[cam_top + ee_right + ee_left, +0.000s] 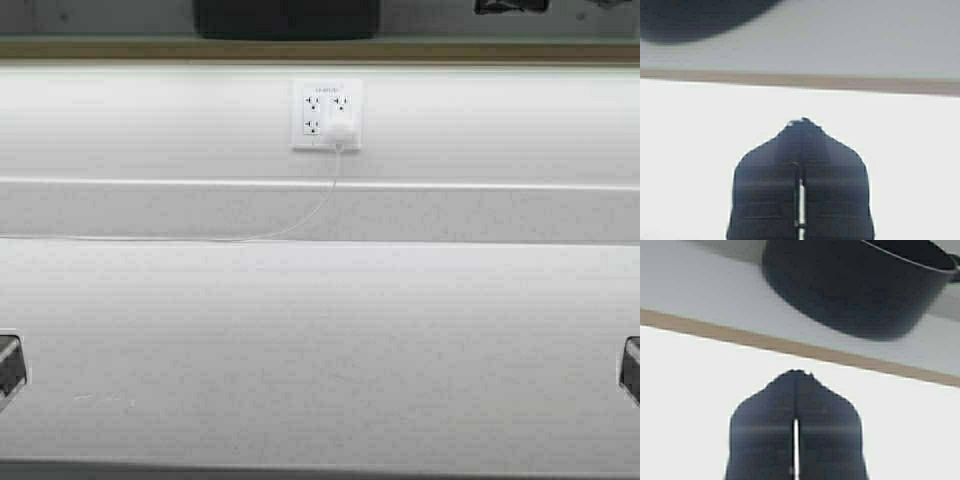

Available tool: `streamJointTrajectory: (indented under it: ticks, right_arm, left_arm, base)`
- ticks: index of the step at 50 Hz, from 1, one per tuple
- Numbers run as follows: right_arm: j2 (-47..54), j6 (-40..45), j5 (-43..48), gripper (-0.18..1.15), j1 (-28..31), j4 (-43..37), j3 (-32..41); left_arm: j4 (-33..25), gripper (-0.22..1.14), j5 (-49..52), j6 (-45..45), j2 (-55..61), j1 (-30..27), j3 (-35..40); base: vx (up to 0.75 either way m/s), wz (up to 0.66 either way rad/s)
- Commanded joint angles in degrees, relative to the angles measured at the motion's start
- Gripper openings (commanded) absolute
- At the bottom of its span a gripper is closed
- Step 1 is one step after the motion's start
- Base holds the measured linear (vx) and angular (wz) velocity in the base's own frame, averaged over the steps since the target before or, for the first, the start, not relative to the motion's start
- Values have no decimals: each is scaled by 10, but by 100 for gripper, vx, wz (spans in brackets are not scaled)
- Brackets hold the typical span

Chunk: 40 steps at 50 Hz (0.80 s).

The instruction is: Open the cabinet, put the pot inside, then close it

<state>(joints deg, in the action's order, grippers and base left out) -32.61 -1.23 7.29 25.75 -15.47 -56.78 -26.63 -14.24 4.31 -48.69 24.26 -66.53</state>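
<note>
From the high view I had a white counter (320, 340) in front of me, running the whole width, with a white wall behind it. A wall socket (327, 115) sat at about 12 o'clock, a white plug (340, 133) in it, and its thin cable (290, 228) dropped and trailed away toward 9 o'clock along the back of the counter. The pot (287, 18) showed only as a dark base at the very top, at 12 o'clock, resting on a grey shelf with a tan front edge (320, 47).

My left gripper (796, 377) had its fingers pressed together on nothing, only a hairline slit between them. In its wrist view the pot (855, 285) stood on the grey shelf just beyond the tan edge. My right gripper (802, 125) was likewise clenched and empty, and its wrist view caught just a dark curve of the pot (690, 20) in one corner. In the high view only my right gripper barely showed, at about 1 o'clock.
</note>
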Motion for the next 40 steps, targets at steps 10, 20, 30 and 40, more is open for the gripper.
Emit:
streamJointTrajectory:
  ticks: [10,20,30,40]
  right_arm:
    - [-8,-3,-19,8,3,5,23]
    - [-25,-2,-33,8,3,11,18]
    - [-48,-4,-40,8,3,16,13]
    - [-58,-3,-46,8,3,36,18]
  left_arm:
    - [2,4,11,4,1,-1,16]
    - [2,4,16,7,1,-1,18]
    - [2,4,20,18,12,-1,29]
    - [2,4,20,18,30,-1,46]
  base:
    - [-17,-5]
    - [-19,2]
    - [-19,6]
    - [-23,6]
